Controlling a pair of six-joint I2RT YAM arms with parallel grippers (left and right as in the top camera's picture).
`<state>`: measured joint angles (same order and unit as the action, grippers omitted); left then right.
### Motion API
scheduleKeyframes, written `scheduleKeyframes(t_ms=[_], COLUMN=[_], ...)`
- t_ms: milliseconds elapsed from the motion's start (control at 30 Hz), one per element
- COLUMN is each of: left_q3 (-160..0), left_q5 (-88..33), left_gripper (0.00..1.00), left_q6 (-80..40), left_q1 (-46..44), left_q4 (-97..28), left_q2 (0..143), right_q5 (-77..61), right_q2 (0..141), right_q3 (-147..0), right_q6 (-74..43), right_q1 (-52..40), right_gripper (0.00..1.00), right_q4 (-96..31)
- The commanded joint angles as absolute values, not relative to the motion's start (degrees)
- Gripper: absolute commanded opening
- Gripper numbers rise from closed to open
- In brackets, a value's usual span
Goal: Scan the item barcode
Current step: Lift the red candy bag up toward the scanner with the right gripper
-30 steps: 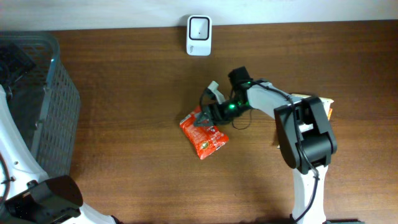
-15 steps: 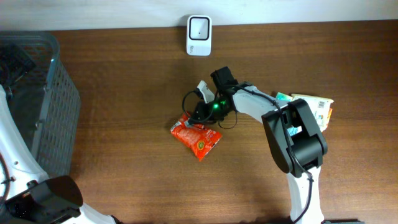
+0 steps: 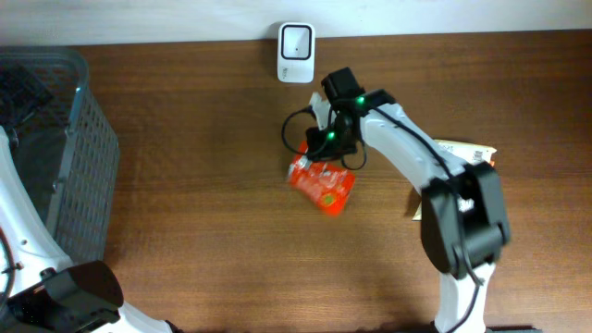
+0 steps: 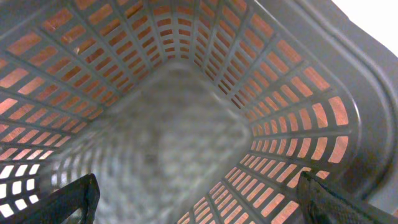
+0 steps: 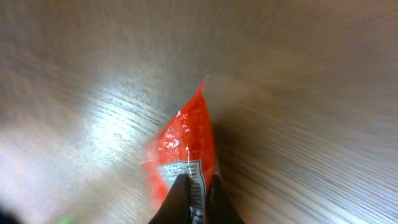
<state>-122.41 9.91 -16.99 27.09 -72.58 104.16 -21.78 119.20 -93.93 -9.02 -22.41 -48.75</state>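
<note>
The item is a red snack packet [image 3: 324, 184] in the middle of the brown table, below the white barcode scanner [image 3: 296, 41] that stands at the far edge. My right gripper [image 3: 326, 157] is shut on the packet's upper edge. The right wrist view has the packet [image 5: 185, 149] hanging from my gripper [image 5: 198, 196] above the wood, a white printed label pinched between the dark fingers [image 5: 179, 199]. My left gripper [image 4: 199, 199] is open inside the grey mesh basket [image 4: 292, 93], with nothing between its fingers. The barcode cannot be made out.
The grey basket [image 3: 88, 157] takes up the table's left side. More packaged goods [image 3: 467, 153] lie at the right, beside the right arm's base. The table's far edge runs just behind the scanner.
My right gripper has shut on the red packet, then carried it right and toward the scanner. The left gripper has stayed in the basket.
</note>
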Motion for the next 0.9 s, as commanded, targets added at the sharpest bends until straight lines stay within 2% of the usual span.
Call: scheduleKeyframes(t_ms=[0, 133, 300, 667, 867], left_q3=[-122.34, -122.34, -122.34, -122.34, -122.34], left_q5=[10.17, 10.15, 10.15, 10.17, 10.15], left_gripper=[0.99, 0.99, 0.99, 0.99, 0.99], left_q6=[-17.54, -17.54, -17.54, -17.54, -17.54], left_q1=[27.18, 27.18, 27.18, 27.18, 27.18], left_q4=[-72.79, -72.79, -72.77, -72.79, -72.79], left_q2=[104.12, 104.12, 104.12, 104.12, 104.12], right_q5=[-4.21, 8.14, 2.61, -60.27, -77.08], right_q2=[112.01, 109.60, 109.58, 109.51, 109.51], right_q3=[-95.70, -95.70, -95.72, -95.72, -95.72], right_q6=[-8.82, -11.27, -12.25, -11.03, -11.77], right_q1=[-24.77, -27.49, -28.42, -13.89, -8.88], right_gripper=[0.04, 0.04, 0.04, 0.04, 0.04], right_q4=[-50.41, -51.22, -51.33, -37.63, -33.12])
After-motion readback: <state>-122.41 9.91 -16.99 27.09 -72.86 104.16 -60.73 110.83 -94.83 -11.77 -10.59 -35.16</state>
